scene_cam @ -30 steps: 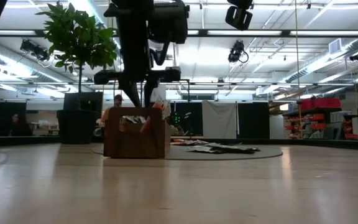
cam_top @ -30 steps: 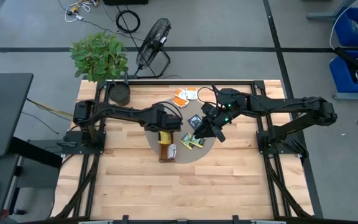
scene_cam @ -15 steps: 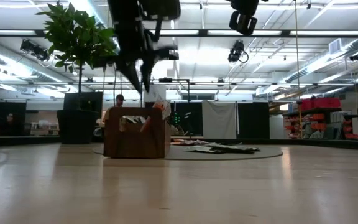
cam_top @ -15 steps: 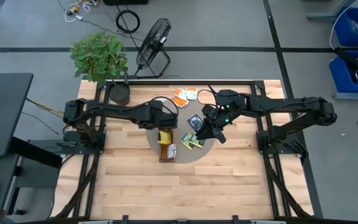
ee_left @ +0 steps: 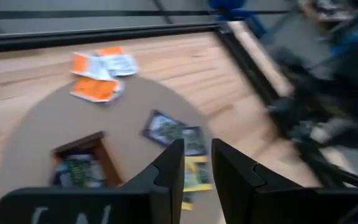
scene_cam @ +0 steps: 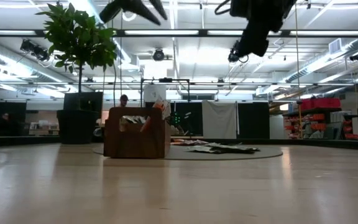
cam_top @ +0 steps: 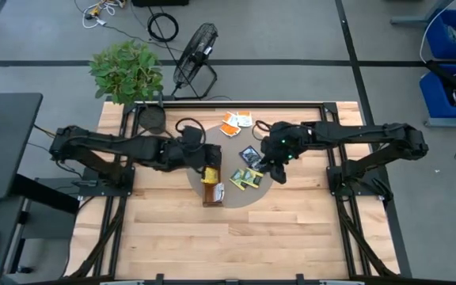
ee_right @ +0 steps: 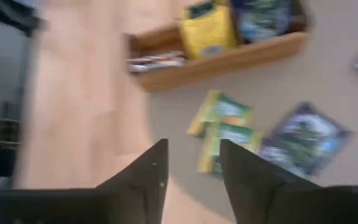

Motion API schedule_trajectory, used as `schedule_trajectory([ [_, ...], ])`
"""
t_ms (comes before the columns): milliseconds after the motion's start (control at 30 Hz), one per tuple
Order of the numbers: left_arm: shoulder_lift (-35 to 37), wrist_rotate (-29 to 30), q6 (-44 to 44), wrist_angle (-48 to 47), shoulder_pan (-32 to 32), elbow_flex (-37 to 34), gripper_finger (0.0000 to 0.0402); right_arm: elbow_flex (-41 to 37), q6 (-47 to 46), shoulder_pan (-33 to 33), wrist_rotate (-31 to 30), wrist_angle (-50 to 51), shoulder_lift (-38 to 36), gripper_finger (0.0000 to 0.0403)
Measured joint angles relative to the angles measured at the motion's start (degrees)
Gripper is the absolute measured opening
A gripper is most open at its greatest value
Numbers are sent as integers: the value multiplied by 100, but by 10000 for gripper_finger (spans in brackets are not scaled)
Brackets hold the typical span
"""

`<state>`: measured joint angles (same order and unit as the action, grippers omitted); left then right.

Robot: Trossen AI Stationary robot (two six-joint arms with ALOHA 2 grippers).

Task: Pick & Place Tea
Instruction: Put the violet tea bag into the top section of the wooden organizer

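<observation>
In the low view, bare wooden table (scene_cam: 179,186) fills the foreground. Farther in, the brown wooden tray (scene_cam: 136,133) stands at left of centre on a round grey mat (scene_cam: 253,152), with sachets poking above its rim. Just right of it, loose tea sachets (scene_cam: 219,148) lie flat on the mat.

From above, the tray (cam_top: 212,184) sits on the left part of the mat, holding a yellow-green sachet (cam_top: 210,173) and others. To its right, near frame centre, two yellow-green sachets (cam_top: 247,180) lie touching each other, and a dark blue-black sachet (cam_top: 250,154) lies just beyond them. Farther back, at the mat's far edge, orange-and-white sachets (cam_top: 235,121) lie in a small cluster on the table.

The left pincer (cam_top: 202,162) hangs over the tray's far end; its wrist view shows the fingers (ee_left: 169,167) a narrow gap apart with nothing between them. The right pincer (cam_top: 276,172) hovers over the mat's right side, beside the yellow-green pair; its fingers (ee_right: 151,171) stand spread and empty above those sachets (ee_right: 219,127) and the dark one (ee_right: 306,143), with the tray (ee_right: 222,59) beyond.

Past the table's upper-left corner stands a potted plant (cam_top: 129,75), with a floor fan (cam_top: 194,51) beside it.
</observation>
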<state>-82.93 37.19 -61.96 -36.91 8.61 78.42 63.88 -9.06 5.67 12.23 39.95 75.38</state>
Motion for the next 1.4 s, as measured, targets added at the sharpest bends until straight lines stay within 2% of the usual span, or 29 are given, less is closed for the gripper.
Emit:
schedule_trajectory([
  [133,93,-24,131,244,194,-1,85,0,-106,131,-773,23,295,200],
  [267,98,-22,-59,253,333,-1,85,-2,-698,473,-587,162,918,239],
  [367,98,-24,-85,278,450,-1,85,-4,-1034,667,-376,168,1486,254],
  [567,135,-127,69,235,622,-9,85,-7,-1489,840,-372,-264,2234,265],
  [700,264,-528,315,196,680,-7,85,-7,-2121,1011,-383,-613,2388,272],
  [867,514,-910,690,184,709,-9,85,-4,-2578,1253,-546,-509,2421,277],
  [1033,716,-940,1050,236,698,-7,85,-4,-2780,1351,-617,-551,2584,276],
  [1400,775,-889,1054,243,694,-3,85,-4,-2762,1340,-921,-511,2944,276],
])
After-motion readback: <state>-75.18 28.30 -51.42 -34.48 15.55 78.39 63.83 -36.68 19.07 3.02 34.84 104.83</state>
